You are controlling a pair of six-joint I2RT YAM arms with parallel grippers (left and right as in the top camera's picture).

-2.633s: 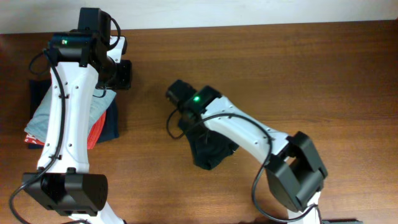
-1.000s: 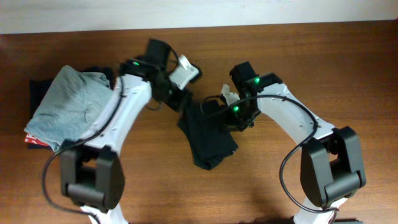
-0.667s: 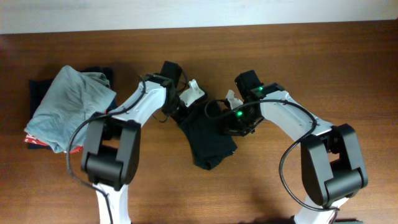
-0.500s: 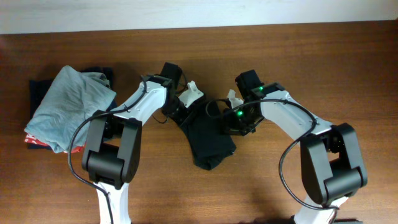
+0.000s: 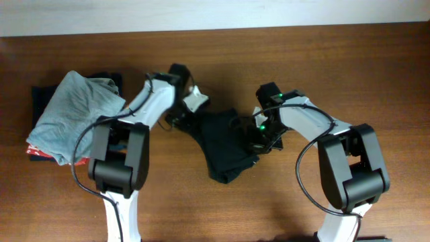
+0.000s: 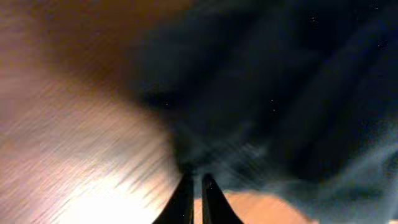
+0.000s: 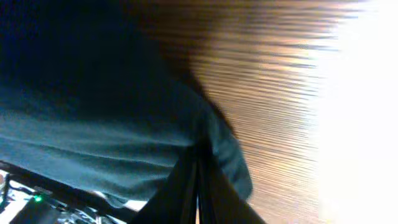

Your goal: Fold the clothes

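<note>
Black T-shirt point(image 5: 225, 144) lies bunched in the middle of the table point(image 5: 363, 74), between the two arms. No flat spread, no clean fold visible. Judged early in the task: spreading and every fold left to do. Right gripper point(image 5: 254, 136) is clenched on the shirt's right edge, cloth caught at its tips. Left gripper point(image 5: 191, 118) sits at the upper-left edge, jaws nearly together; pinching cloth or not, cannot tell. Both wrist views are blurred. Sleeves and collar not made out. Grey garment point(image 5: 74, 114) tops a pile far left, well apart.
</note>
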